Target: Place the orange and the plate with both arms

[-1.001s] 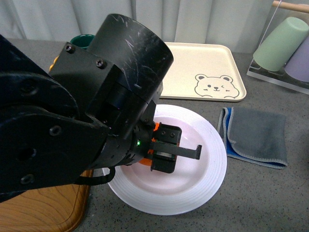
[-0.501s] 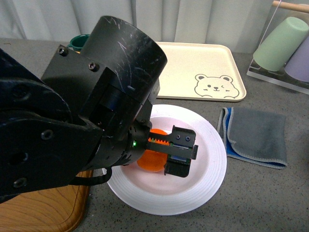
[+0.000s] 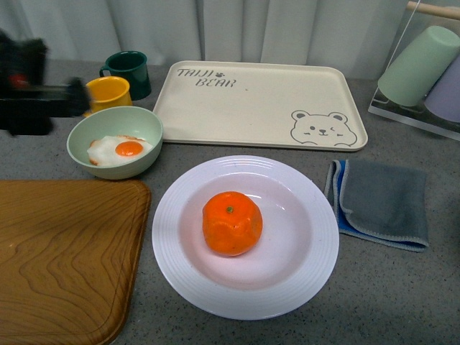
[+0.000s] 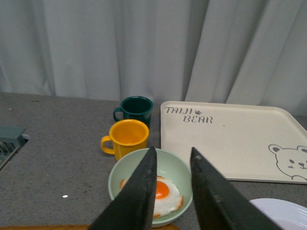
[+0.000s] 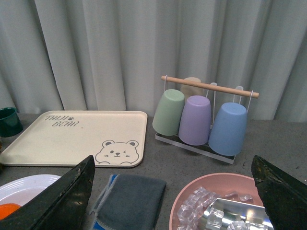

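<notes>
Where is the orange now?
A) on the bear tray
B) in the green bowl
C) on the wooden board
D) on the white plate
D: the orange sits in the well of the plate, with nothing gripping it.

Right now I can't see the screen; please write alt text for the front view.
An orange sits in the middle of a white plate on a grey table. A green bowl with a fried egg stands farther left.
</notes>
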